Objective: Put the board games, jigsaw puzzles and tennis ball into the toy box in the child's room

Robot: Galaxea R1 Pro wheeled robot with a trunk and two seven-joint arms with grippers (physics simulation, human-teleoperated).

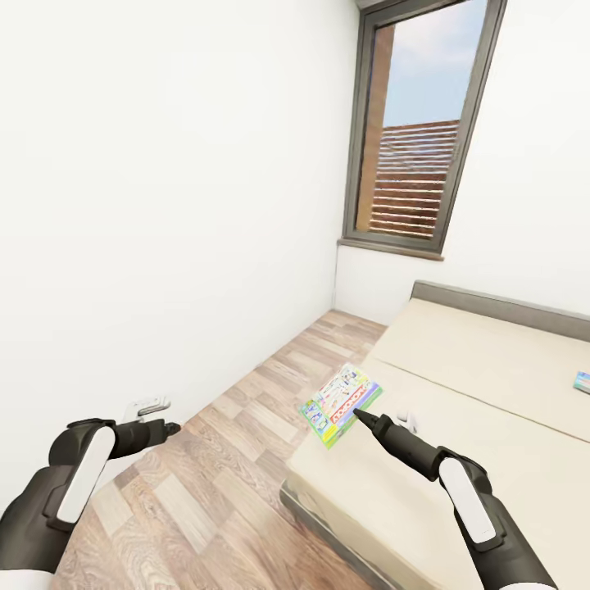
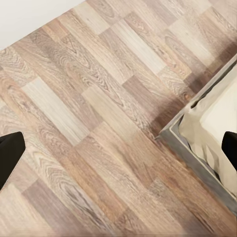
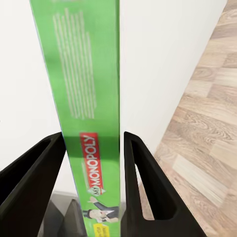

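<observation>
The right gripper point(image 3: 93, 163) is clenched on a board game point(image 3: 86, 98): in the right wrist view its two black fingers point(image 3: 143, 187) press against both faces of the box, whose green edge runs up between them. That edge carries a red band reading MONOPOLY, a small cartoon figure below it, and blocks of fine pale print above, too blurred to read. In the head view the right gripper point(image 1: 360, 414) holds the game point(image 1: 342, 404) above the bed's point(image 1: 492, 385) near corner, over the edge where mattress meets floor point(image 1: 246, 442). The cover faces up and tilts; it is white in the middle with coloured squares around the border and a green rim. No container shows in these pictures.

The left gripper point(image 1: 168, 428) is released: in the left wrist view its black fingertips point(image 2: 11, 153) sit at opposite sides with nothing between them, and wood planks and the bed's grey frame point(image 2: 197, 163) lie below. In the head view it hovers over the floor, well apart from the bed, near the white wall point(image 1: 164, 205).

A second game point(image 1: 583, 382), blue-edged, lies flat on the bed's far side, cut off by the picture's border. Beyond the bed's head stands a dark-framed window point(image 1: 418, 131).
</observation>
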